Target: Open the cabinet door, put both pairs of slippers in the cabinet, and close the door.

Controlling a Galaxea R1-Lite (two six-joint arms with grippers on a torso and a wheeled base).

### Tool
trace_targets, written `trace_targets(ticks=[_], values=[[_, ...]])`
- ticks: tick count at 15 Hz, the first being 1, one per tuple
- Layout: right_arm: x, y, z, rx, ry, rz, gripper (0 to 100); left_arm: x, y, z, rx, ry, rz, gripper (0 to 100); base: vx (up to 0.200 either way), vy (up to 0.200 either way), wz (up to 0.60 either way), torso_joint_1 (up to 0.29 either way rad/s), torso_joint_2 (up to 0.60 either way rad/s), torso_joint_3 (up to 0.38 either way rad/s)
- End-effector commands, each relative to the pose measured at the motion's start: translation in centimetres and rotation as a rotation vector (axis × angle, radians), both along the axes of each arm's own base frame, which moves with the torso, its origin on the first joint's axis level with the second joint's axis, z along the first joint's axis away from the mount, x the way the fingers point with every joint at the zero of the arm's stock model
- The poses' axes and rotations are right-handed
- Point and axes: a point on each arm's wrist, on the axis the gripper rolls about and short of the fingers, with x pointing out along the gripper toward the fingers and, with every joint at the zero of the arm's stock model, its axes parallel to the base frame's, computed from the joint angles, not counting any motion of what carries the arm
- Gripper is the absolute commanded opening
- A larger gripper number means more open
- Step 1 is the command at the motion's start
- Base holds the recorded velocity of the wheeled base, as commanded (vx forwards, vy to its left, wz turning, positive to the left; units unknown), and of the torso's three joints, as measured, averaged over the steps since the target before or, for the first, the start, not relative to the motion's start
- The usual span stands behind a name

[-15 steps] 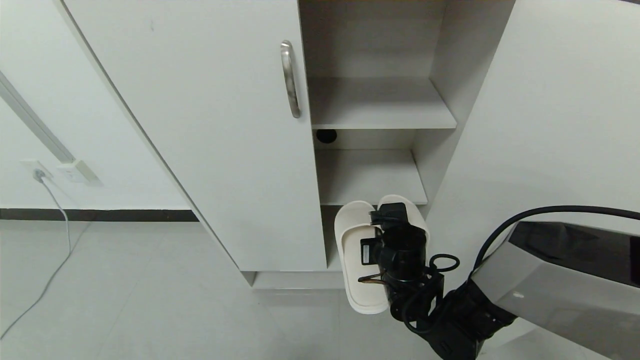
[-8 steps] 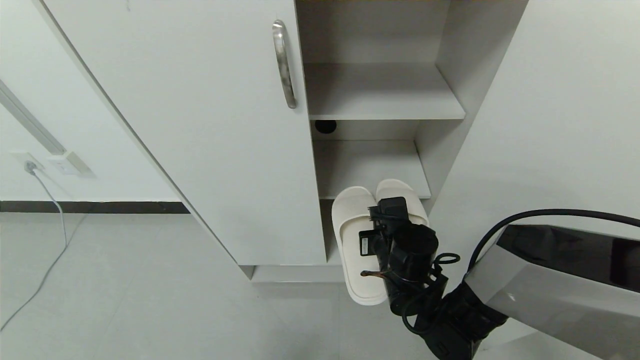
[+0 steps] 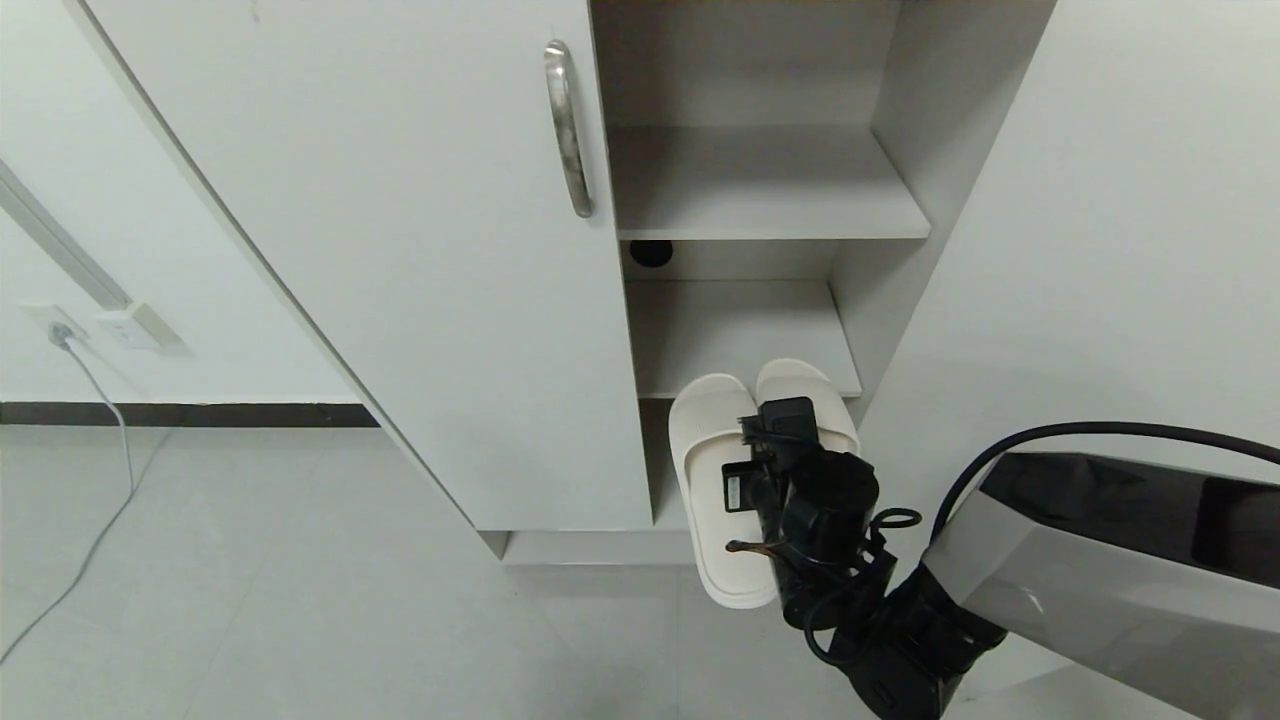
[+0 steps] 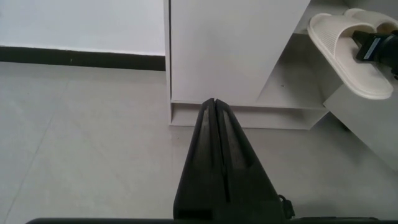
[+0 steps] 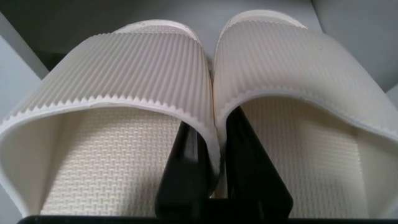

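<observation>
One step done: flat white cabinet door (image 3: 1100, 250) standing open. Clamping cream ribbed foam slippers (image 3: 708, 470) in right gripper (image 3: 778, 420), just before middle shelf (image 3: 735, 340). Remaining: shelving them, second pair, closing.

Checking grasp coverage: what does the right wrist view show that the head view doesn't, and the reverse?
Right wrist adds: the right gripper's fingertips clamped on the slippers' touching inner strap edges, plus the ribbed strap tops. Head adds: the shelves, the handle on the closed door, the open door, the wall socket and its cable. Shared: the white slippers held side by side.
</observation>
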Motion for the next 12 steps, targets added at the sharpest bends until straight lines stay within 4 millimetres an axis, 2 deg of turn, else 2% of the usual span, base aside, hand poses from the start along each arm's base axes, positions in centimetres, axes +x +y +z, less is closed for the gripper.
trace_targets(ticks=[1, 2, 9, 12], values=[[0.04, 0.05, -0.27, -0.003, 0.003, 0.001, 0, 0.00, 0.00, 0.02, 0.000, 0.000, -0.002, 0, 0.000, 0.000, 0.00, 0.000, 0.00, 0.000], [0.10, 0.02, -0.24, -0.002, 0.002, -0.001, 0, 0.00, 0.00, 0.02, 0.000, 0.000, 0.000, 0, 0.000, 0.000, 0.00, 0.000, 0.00, 0.000], [0.15, 0.09, -0.21, -0.007, 0.004, 0.006, 0, 0.00, 0.00, 0.02, 0.000, 0.000, 0.000, 0, 0.200, 0.000, 0.00, 0.004, 0.00, -0.002], [0.95, 0.07, -0.51, 0.002, -0.001, -0.002, 0, 0.01, 0.00, 0.00, -0.003, 0.000, 0.001, 0, 0.000, 0.000, 0.00, 0.000, 0.00, 0.000]])
